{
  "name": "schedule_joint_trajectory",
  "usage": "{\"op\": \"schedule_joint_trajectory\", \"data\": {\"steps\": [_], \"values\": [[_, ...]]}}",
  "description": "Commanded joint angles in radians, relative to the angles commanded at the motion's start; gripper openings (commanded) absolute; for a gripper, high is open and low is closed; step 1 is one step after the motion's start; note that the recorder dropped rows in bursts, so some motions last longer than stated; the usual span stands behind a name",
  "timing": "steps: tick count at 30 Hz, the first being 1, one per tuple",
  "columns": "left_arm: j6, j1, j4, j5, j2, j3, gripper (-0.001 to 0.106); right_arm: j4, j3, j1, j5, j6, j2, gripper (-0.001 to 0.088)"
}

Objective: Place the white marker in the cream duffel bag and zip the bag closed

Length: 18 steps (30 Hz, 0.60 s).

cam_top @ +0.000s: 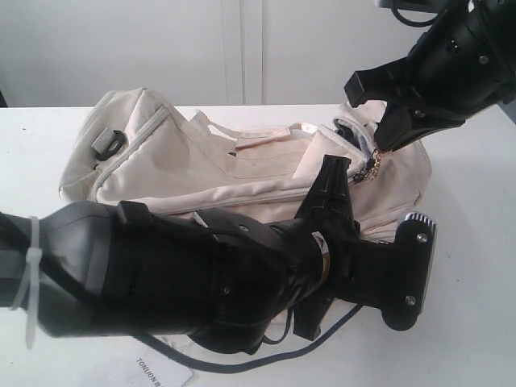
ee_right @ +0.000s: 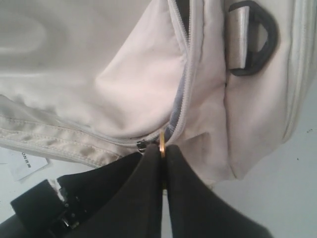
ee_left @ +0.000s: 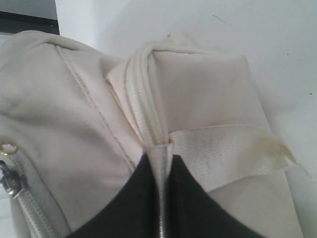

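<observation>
Zipping step: right gripper [ee_right: 162, 151] pinched on the gold zip pull [ee_right: 161, 140], left gripper [ee_left: 159, 148] clamped on the bag [cam_top: 201, 173] end seam [ee_left: 143, 99]; marker unseen (presumably inside already); next, draw the pull along the track against the left's anchor

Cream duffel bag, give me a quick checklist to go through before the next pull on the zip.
1. Right gripper shut on the gold zip ring: ok.
2. Left gripper shut on a seam of the cream duffel bag: ok.
3. White marker inside the bag: cannot tell, not in view.
4. Zip closed all the way: not yet.
5. Paper tag lying clear of the zip: ok.
</observation>
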Motion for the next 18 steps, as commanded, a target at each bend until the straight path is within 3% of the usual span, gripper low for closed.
{"op": "schedule_joint_trajectory", "data": {"steps": [18], "values": [[0.0,-0.009,-0.106,-0.031,-0.002,0.002,0.0,-0.089,0.0,0.0,-0.176,0.0,0.0,0.0]]}}
